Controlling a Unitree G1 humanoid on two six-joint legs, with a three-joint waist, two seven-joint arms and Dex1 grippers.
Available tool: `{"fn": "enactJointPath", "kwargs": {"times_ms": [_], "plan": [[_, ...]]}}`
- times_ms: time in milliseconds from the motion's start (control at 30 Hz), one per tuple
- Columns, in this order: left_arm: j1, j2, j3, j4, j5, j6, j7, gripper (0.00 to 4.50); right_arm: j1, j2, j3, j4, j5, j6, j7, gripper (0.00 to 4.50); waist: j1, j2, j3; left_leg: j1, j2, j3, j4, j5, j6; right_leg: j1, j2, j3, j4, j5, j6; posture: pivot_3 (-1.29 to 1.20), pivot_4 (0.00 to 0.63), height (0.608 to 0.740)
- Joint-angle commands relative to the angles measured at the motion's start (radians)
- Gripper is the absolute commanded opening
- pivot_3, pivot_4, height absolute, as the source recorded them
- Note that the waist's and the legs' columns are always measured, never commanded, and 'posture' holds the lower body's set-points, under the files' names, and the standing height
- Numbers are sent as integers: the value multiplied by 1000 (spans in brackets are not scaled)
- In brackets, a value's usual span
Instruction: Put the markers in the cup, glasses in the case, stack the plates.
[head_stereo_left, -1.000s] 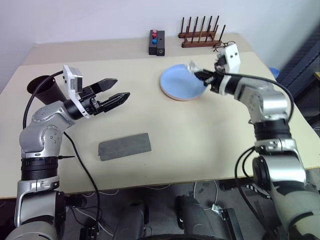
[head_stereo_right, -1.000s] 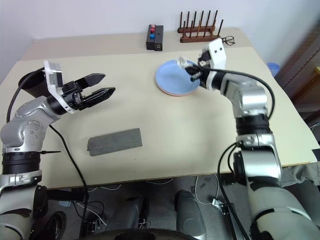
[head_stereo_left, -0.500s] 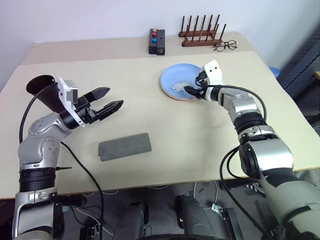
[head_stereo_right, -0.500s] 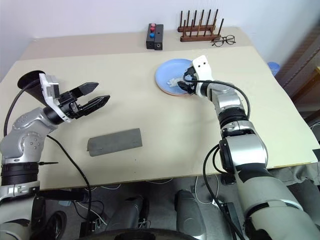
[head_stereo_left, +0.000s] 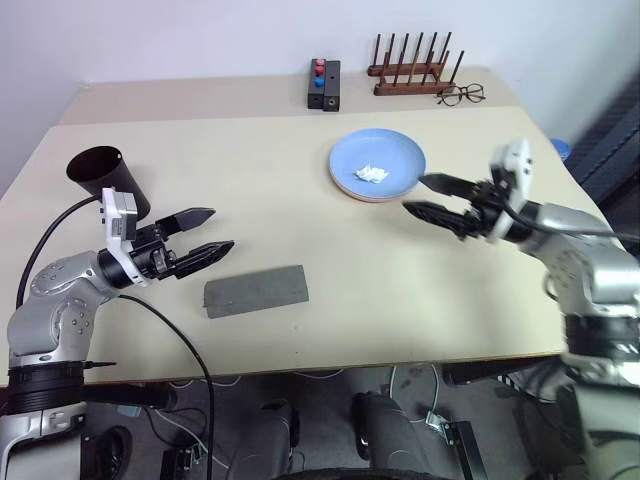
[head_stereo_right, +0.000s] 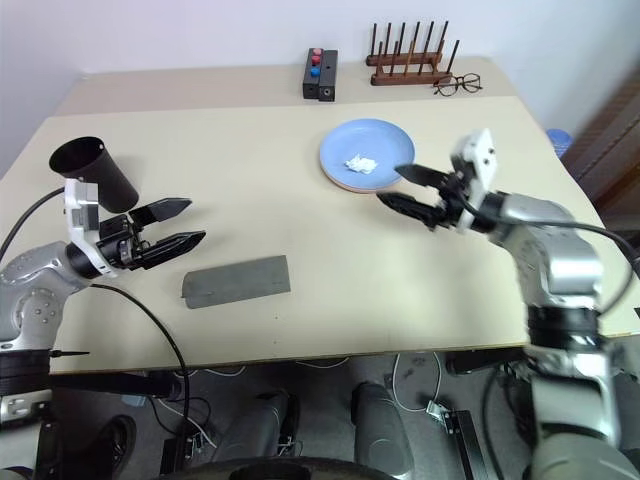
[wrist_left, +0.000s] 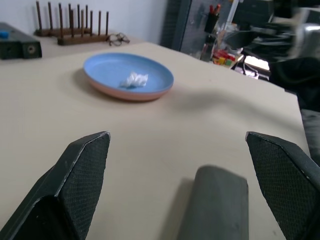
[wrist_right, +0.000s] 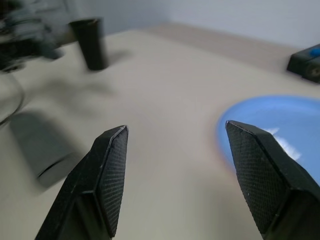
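The light blue plate (head_stereo_left: 390, 152) lies on the pink plate (wrist_left: 132, 95), whose rim shows under it, at the table's far middle. A small white crumpled scrap (head_stereo_left: 372, 174) rests on the blue plate. My right gripper (head_stereo_left: 414, 194) hovers open and empty just in front of the plates. The black cup (head_stereo_left: 100, 175) stands at the left. Between the cup and the grey case (head_stereo_left: 255, 290), my left gripper (head_stereo_left: 222, 229) stands open and empty, level, pointing right. The case lies flat with its flap closed. The markers are out of view.
A black box with red and blue buttons (head_stereo_left: 324, 85), a wooden peg rack (head_stereo_left: 412, 70) and wire-framed spectacles (head_stereo_left: 462, 95) sit along the far edge. Bare tabletop (head_stereo_left: 330, 250) lies between the two grippers.
My right gripper dropped the white scrap onto the blue plate, opened and drew back toward me. The left arm sank and pulled back to the left, still open.
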Motion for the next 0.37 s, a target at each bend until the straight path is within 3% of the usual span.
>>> {"fn": "enactJointPath", "kwargs": {"times_ms": [33,233,367], "plan": [[-46,7,-28,44,34,-41,-34,4500,87,-22,-33,-141,-21,-80,-14,3129,2,0,0,0,0,0,0,0,0,1,0,0,0,0,0,0,150,740],[-75,-26,-55,54,62,-82,-20,4500,198,-44,-59,-119,-79,-236,-2,3129,3,0,0,3,0,1,0,0,1,3,1,0,0,0,0,0,150,740],[-56,-41,-49,47,61,-91,-10,4500,136,-45,-27,-41,-93,-265,3,3129,0,0,0,3,0,1,0,0,1,3,0,0,0,0,0,0,150,740]]}}
